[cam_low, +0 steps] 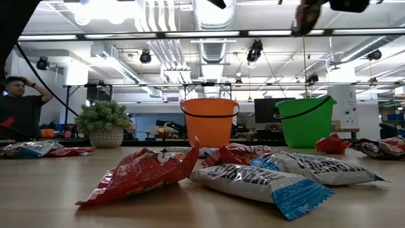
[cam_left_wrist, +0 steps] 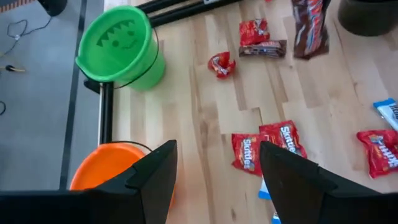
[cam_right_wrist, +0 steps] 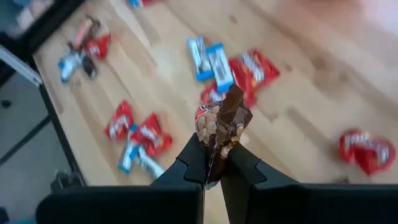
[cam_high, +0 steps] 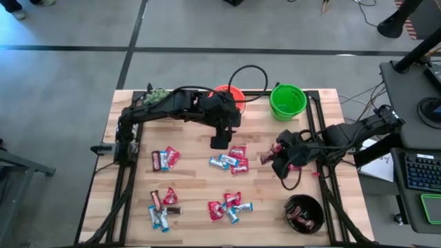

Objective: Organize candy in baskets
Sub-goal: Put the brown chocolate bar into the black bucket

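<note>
The right gripper (cam_right_wrist: 214,163) pinches a brown candy (cam_right_wrist: 221,127) near the green pail (cam_high: 287,101); the left gripper (cam_left_wrist: 214,171) gapes beside it.

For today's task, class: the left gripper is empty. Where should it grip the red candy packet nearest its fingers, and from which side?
The left gripper is open above the red candy packet. The packet lies flat on the table, so probably best to descend from straight above and pinch across its narrow middle, not the crinkled ends.

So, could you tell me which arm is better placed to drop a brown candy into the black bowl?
Right: its claw holds a brown candy near the black bowl; the left claw is open.
</note>
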Tool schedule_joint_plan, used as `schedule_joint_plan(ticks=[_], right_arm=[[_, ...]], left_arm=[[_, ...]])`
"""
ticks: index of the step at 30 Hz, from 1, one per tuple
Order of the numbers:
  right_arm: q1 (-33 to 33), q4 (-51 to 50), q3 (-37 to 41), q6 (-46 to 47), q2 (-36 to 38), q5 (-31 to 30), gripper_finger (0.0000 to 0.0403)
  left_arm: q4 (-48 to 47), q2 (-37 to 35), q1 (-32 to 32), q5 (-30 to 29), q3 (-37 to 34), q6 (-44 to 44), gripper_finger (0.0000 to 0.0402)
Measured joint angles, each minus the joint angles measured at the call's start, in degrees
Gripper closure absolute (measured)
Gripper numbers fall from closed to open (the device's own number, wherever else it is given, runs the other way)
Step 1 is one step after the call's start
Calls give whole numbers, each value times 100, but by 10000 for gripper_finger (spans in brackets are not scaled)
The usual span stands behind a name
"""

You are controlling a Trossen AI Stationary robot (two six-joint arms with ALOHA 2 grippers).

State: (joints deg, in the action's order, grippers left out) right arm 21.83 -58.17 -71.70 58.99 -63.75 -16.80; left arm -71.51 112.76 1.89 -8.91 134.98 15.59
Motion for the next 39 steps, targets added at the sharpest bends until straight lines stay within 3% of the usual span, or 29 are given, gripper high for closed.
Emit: schedule_joint_plan(ticks=[13, 39], right_arm=[[778, -890, -536, 1104, 0, 1128, 384], [3305, -1415, -741, 4165, -315, 1448, 384]], left_arm=[[-904, -25, 0, 4, 0, -200, 192], [-1143, -19, 0, 4, 0, -260, 192]])
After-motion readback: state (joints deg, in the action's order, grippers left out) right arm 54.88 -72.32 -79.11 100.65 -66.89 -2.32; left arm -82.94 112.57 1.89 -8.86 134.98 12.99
